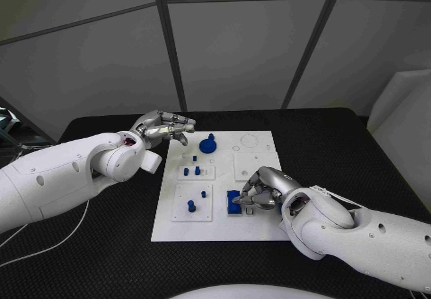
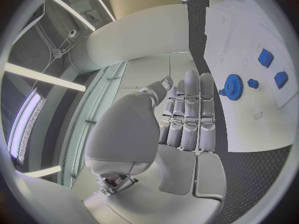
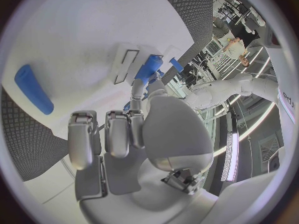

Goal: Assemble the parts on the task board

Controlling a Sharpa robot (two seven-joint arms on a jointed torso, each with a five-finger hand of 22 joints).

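one task board (image 1: 256, 187), one blue gear (image 1: 208, 146), two hands

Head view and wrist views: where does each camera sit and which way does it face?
Head view: on the robot's head, looking down at the task board; both arms, left robot hand and right robot hand show.
Left wrist view: behind the left robot hand, looking along its straight fingers, past the blue gear on the board.
Right wrist view: behind the right robot hand, facing the board; curled fingers show, a blue part at their tips.
Shared: head and left wrist views both show the blue gear.
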